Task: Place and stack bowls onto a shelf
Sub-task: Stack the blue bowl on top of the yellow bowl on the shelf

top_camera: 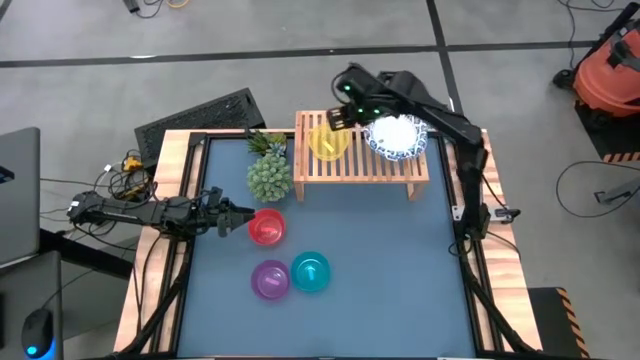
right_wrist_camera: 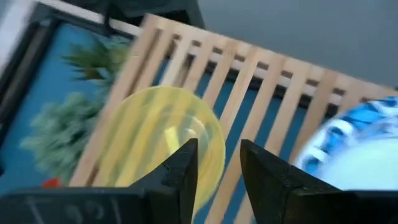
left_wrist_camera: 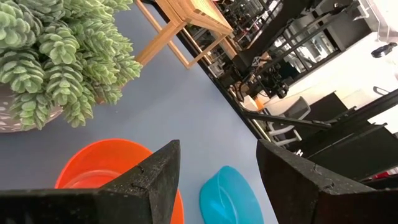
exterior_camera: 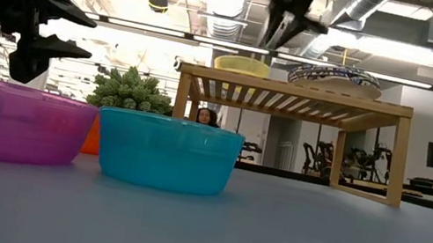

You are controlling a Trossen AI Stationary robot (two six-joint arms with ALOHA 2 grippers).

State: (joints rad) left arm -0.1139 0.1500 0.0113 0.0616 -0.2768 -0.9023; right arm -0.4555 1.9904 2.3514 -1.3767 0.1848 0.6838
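1. The right gripper [top_camera: 338, 117] hangs over the shelf [top_camera: 360, 162], fingers [right_wrist_camera: 180, 171] parted, holding nothing.
2. The yellow bowl [top_camera: 328, 142] sits on the shelf beside the white bowls [top_camera: 396, 136].
3. The left gripper [top_camera: 236, 219] is open and empty beside the red bowl [top_camera: 267, 228].
4. The purple bowl [top_camera: 271, 279] and the teal bowl [top_camera: 311, 271] stand on the table [top_camera: 390, 270].

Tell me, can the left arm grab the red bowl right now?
Probably yes. The left gripper is open right beside the red bowl, and nothing sits between them; the plant stands off to the side.
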